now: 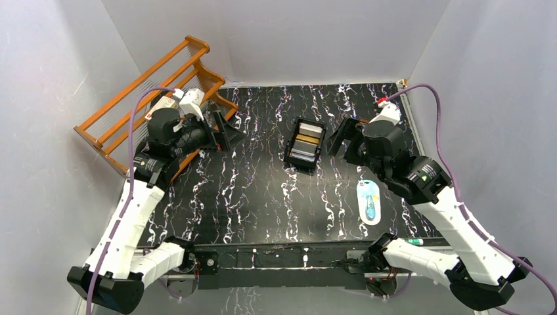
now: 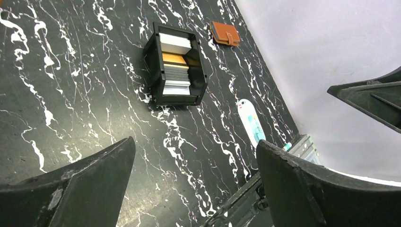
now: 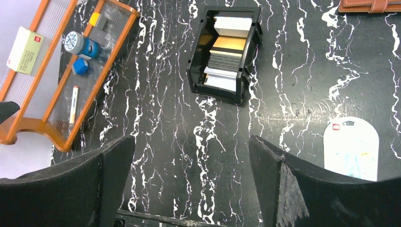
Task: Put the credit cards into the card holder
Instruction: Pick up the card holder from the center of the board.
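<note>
The credit cards (image 1: 307,139) stand in a stack of white, orange-gold and grey-silver inside a black open-top tray (image 1: 293,152) at the table's middle back. They also show in the left wrist view (image 2: 176,66) and the right wrist view (image 3: 229,52). The card holder (image 2: 225,33), a brown leather wallet, lies shut to the right of the tray; only its edge shows in the right wrist view (image 3: 369,4), and my right arm hides it in the top view. My left gripper (image 1: 228,134) (image 2: 195,142) is open and empty, left of the tray. My right gripper (image 1: 343,136) (image 3: 190,139) is open and empty, right of it.
An orange wooden rack (image 1: 151,92) stands at the back left and holds small items (image 3: 78,45). A white-and-blue oblong packet (image 1: 370,202) lies on the black marbled table to the right, under my right arm. White walls close in the sides and back.
</note>
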`<state>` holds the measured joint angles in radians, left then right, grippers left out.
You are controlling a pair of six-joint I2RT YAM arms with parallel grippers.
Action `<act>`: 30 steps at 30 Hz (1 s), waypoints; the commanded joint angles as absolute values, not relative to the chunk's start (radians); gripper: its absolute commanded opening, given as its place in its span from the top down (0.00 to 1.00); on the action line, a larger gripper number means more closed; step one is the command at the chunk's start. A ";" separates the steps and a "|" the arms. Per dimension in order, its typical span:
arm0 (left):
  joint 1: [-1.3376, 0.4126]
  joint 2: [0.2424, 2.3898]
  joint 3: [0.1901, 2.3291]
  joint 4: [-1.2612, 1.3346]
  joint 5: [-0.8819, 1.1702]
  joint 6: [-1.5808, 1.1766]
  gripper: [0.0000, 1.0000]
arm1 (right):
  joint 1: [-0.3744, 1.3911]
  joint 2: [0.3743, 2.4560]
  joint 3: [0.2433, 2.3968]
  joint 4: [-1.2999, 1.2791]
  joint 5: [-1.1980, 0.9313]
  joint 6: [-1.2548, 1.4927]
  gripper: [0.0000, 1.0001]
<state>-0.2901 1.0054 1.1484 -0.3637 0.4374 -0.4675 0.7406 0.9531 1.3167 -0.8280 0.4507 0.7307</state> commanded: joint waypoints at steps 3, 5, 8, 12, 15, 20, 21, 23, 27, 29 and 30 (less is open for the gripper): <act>-0.289 0.947 1.113 -0.304 0.416 -0.449 0.01 | 0.739 0.920 1.254 -0.699 0.505 0.735 0.02; -0.290 0.953 1.091 -0.301 0.418 -0.459 0.01 | 0.739 0.929 1.228 -0.676 0.536 0.729 0.02; -0.289 0.979 1.043 -0.299 0.432 -0.466 0.01 | 0.738 0.965 1.208 -0.647 0.568 0.652 0.02; -0.288 1.009 0.987 -0.314 0.403 -0.466 0.01 | 0.739 1.077 1.248 -0.689 0.683 0.640 0.02; -0.289 1.019 0.942 -0.310 0.372 -0.459 0.01 | 0.717 1.174 1.283 -0.705 0.775 0.603 0.02; -0.290 0.999 0.856 -0.252 0.327 -0.492 0.01 | 0.507 1.266 1.290 -0.604 0.662 0.514 0.02; -0.291 0.995 0.839 -0.238 0.325 -0.494 0.01 | 0.448 1.277 1.279 -0.577 0.613 0.505 0.02; -0.291 0.988 0.813 -0.223 0.324 -0.497 0.01 | 0.348 1.301 1.249 -0.515 0.561 0.497 0.05; -0.291 0.958 0.769 -0.181 0.322 -0.510 0.01 | 0.192 1.360 1.170 -0.370 0.484 0.478 0.22; -0.292 0.934 0.736 -0.149 0.314 -0.515 0.01 | 0.111 1.401 1.158 -0.333 0.400 0.515 0.33; -0.292 0.928 0.719 -0.133 0.305 -0.517 0.01 | 0.065 1.431 1.154 -0.316 0.353 0.566 0.37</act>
